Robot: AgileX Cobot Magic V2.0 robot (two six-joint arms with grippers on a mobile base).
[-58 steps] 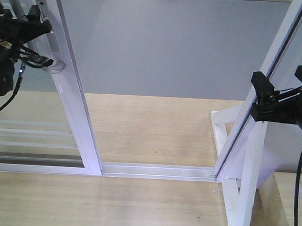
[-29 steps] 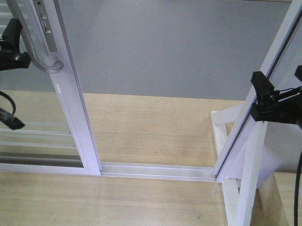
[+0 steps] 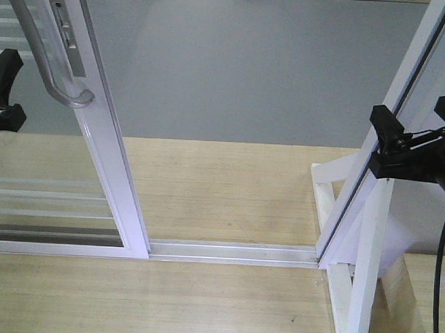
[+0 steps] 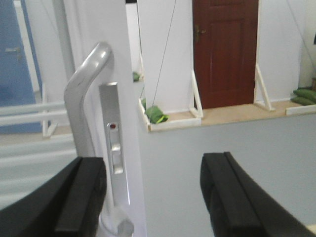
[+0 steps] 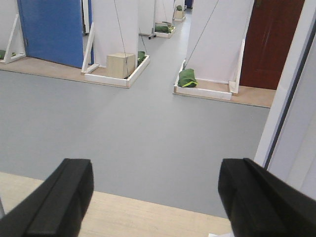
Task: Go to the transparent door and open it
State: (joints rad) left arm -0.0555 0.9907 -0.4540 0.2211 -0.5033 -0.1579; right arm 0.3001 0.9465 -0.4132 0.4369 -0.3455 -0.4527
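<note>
- Standing at the left of the front view, the transparent door (image 3: 57, 197) is a white-framed glass panel with thin white bars across it; its right stile runs down to the floor track (image 3: 234, 252).
- A wide gap lies between that stile and the slanted white frame (image 3: 399, 121) on the right, with grey floor (image 3: 241, 65) beyond.
- A curved silver handle (image 3: 47, 54) sits on the stile beside a narrow lock plate (image 3: 65, 33).
- At the frame's left edge, the left gripper (image 4: 153, 197) is apart from the handle; only a black part shows in the front view.
- Its wrist camera shows both black fingers (image 4: 81, 197) spread wide, nothing between them, the handle and lock plate ahead, near the left finger.
- Beside the right frame, the right gripper (image 5: 155, 197) hangs with fingers (image 5: 69, 197) also wide apart and empty, facing the grey floor.
- Farther off are a dark red door (image 5: 274, 39), a blue door (image 5: 49, 27) and green bags (image 5: 187, 78).
</note>
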